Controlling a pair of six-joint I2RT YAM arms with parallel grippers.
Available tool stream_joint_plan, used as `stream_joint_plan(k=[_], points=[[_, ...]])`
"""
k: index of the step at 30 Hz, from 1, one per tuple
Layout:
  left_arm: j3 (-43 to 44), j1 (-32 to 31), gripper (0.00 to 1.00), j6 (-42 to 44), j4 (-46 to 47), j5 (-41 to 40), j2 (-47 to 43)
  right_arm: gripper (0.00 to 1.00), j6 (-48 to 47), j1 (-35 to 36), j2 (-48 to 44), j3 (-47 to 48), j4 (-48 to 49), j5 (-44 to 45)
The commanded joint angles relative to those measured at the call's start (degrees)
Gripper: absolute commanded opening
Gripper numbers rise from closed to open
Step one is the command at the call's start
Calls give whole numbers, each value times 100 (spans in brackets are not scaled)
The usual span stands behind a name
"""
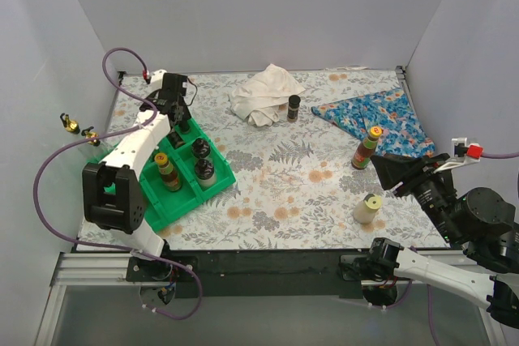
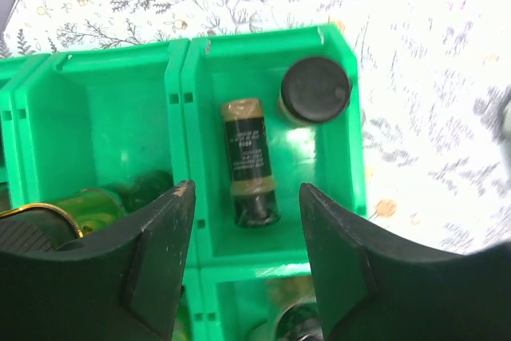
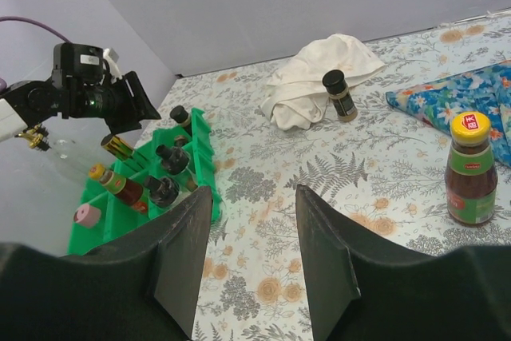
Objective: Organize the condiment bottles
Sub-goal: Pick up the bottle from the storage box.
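A green tray [image 1: 180,202] stands at the left and holds several condiment bottles, among them two black-capped ones [image 1: 200,148] and a yellow-capped one [image 1: 166,169]. My left gripper [image 1: 180,117] hovers open and empty over the tray's far end. In the left wrist view the gripper [image 2: 247,229] is above a dark bottle [image 2: 250,161] lying on its side next to an upright black-capped jar [image 2: 315,89]. Loose on the table are a dark jar [image 1: 293,108], a red sauce bottle with a yellow cap [image 1: 366,148] and a cream bottle [image 1: 368,208]. My right gripper [image 1: 388,169] is open and empty, near the red bottle [image 3: 471,169].
A crumpled white cloth [image 1: 266,93] lies at the back centre, touching the dark jar [image 3: 339,95]. A blue floral cloth [image 1: 381,117] lies at the back right. Grey walls close in the table on three sides. A pink-capped bottle [image 3: 86,215] sits at the tray's near end.
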Motion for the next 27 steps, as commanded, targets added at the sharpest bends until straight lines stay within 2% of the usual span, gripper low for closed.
stream_joint_plan(k=[1,7,27], points=[[303,68,53,-1020,-461,-404,274,55,-181,18,25,4,331,185],[277,147,44,-1821,-637,-264,503,55,-305,27,-116,84,322,299],[5,243,45,-2155,-445,53,1197,54,-366,27,-186,93,331,352]])
